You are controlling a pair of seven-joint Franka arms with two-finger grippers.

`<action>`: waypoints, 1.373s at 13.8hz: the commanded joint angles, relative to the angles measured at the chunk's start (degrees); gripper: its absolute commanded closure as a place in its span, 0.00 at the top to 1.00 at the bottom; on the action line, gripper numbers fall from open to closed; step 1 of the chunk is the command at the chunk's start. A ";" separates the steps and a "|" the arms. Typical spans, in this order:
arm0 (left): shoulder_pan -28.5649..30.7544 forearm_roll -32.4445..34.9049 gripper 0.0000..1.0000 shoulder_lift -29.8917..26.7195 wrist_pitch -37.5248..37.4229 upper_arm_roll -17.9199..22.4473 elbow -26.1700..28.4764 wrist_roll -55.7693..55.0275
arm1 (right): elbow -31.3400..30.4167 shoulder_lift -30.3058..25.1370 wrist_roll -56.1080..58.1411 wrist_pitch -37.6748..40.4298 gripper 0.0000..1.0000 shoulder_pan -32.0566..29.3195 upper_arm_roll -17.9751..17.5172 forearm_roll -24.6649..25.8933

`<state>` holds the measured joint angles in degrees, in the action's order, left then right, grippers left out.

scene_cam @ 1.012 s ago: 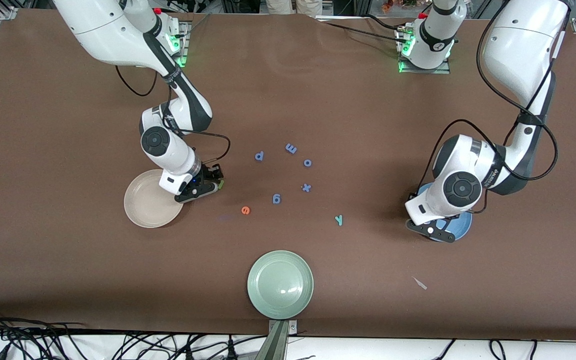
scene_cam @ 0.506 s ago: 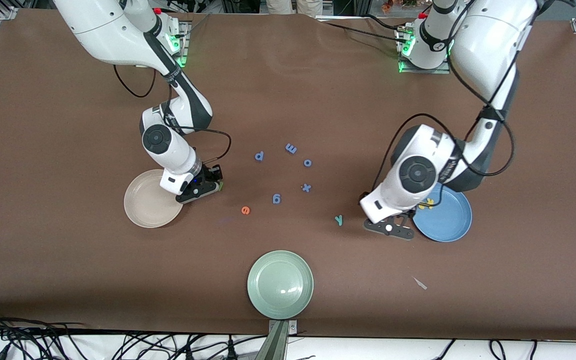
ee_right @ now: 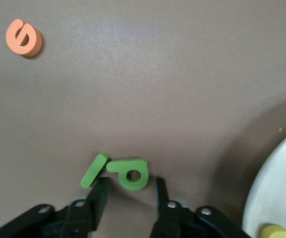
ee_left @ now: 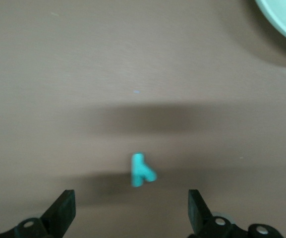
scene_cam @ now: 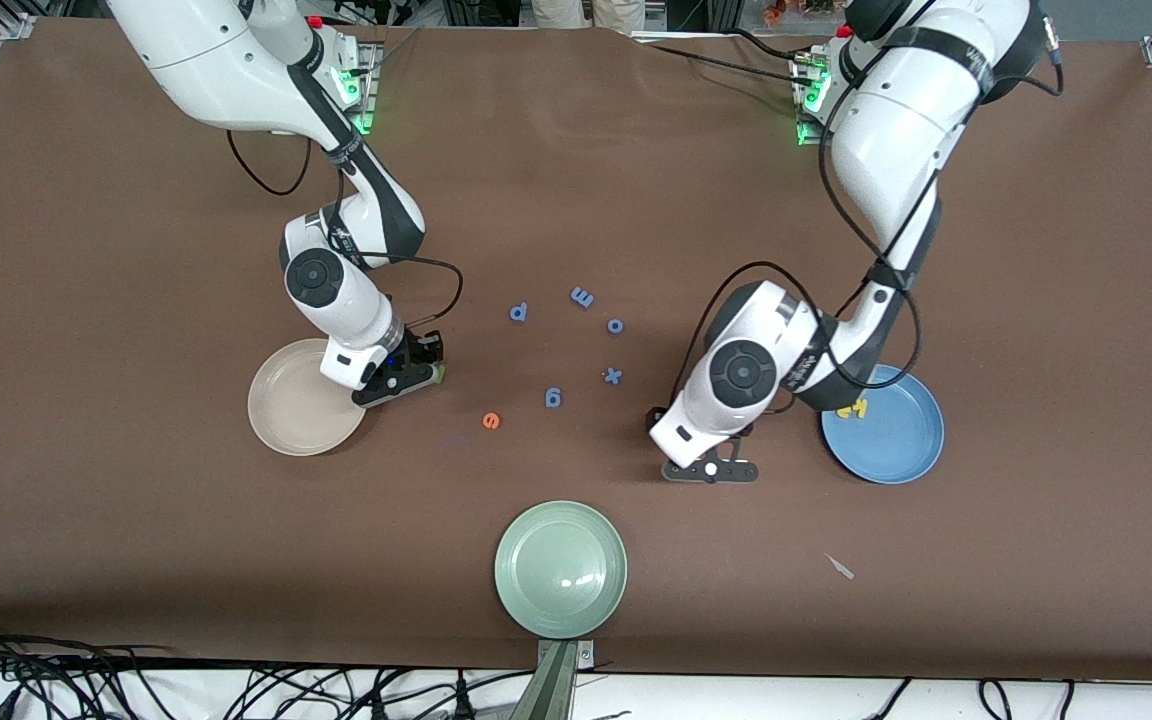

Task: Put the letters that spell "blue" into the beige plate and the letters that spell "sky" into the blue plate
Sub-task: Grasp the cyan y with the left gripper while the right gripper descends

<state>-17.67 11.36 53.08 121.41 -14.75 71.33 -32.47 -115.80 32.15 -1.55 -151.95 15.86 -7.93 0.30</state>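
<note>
My right gripper [ee_right: 130, 194] is low on the table beside the beige plate [scene_cam: 286, 410], open. Its fingers stand either side of the olive-green b [ee_right: 130, 172] with small gaps. The green l [ee_right: 94, 170] lies against the b, by one finger. The yellow u [ee_right: 276, 232] lies in the beige plate [ee_right: 281, 183]. The orange e [scene_cam: 492, 421] lies nearer the camera on the cloth. My left gripper [ee_left: 130, 215] hangs wide open over the teal y [ee_left: 142, 170], which the left hand [scene_cam: 711, 470] hides in the front view. Yellow letters [scene_cam: 853, 409] lie in the blue plate [scene_cam: 896, 440].
Blue letters p [scene_cam: 519, 312], m [scene_cam: 582, 297], o [scene_cam: 615, 326], x [scene_cam: 613, 376] and g [scene_cam: 553, 398] are scattered mid-table between the arms. A pale green plate [scene_cam: 561, 570] sits near the front edge. A small pale scrap [scene_cam: 841, 567] lies toward the left arm's end.
My left arm swung from over the blue plate toward mid-table to above the teal y, uncovering the yellow letters in the plate. My right gripper's fingers narrowed around the b.
</note>
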 commanded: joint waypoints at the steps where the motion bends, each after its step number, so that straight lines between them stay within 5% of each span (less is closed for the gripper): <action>1: -1.32 -0.37 1.00 2.38 0.93 1.22 -2.25 -1.28 | -0.74 -0.07 0.32 -1.07 0.36 -0.22 -0.24 0.75; 4: -1.49 0.76 0.96 2.99 0.93 1.22 -1.98 -1.28 | -0.74 -0.15 0.32 -0.98 0.30 -0.22 -0.24 0.75; 10: -1.58 3.67 0.71 3.78 1.02 1.22 -1.19 -1.46 | -0.56 -0.51 0.41 -0.63 0.26 -0.22 -0.24 0.75; 14: -1.49 3.93 0.25 3.78 1.02 1.13 -1.19 -0.67 | -0.56 -0.60 0.50 -0.63 0.20 -0.30 -0.15 0.75; 17: -0.79 4.11 0.16 3.08 0.85 1.13 -1.28 -0.58 | -0.48 -0.68 0.41 -0.63 0.21 -0.30 -0.15 0.75; 18: -0.70 4.11 0.16 2.65 0.59 1.13 -1.45 -0.75 | -0.48 -0.68 0.41 -0.63 0.23 -0.30 -0.24 0.75; 19: -0.36 4.11 0.15 1.77 0.15 1.13 -1.37 -0.75 | -0.30 -0.68 -0.46 -0.63 0.47 -0.30 -0.24 0.67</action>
<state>-18.43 13.85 56.20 122.68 -13.81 70.39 -33.32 -115.79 32.04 -1.51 -152.05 15.84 -7.90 0.36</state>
